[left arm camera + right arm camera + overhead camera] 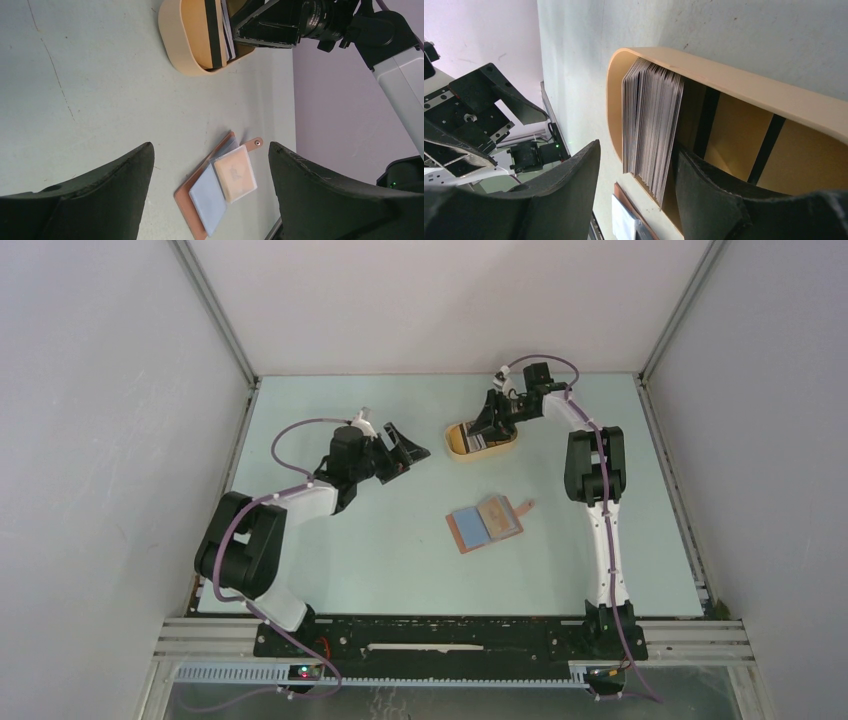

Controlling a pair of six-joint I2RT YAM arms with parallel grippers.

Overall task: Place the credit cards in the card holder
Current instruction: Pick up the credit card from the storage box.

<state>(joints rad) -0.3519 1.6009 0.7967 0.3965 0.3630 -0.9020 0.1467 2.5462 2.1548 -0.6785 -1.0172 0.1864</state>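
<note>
The credit cards (651, 125) stand on edge in a stack at one end of the yellow tray (744, 90), near the far edge of the desk, right of middle. The right gripper (638, 150) is spread, a finger on either side of the stack, not pinching it. The card holder (485, 524) lies open near the desk's middle, well apart from the tray. The left gripper (405, 452) hangs spread toward the far left, holding nothing.

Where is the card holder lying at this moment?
In the top view the card holder lies open on the table, a little right of centre, between the two arms. It is nearer the arm bases than the yellow tray.
</note>
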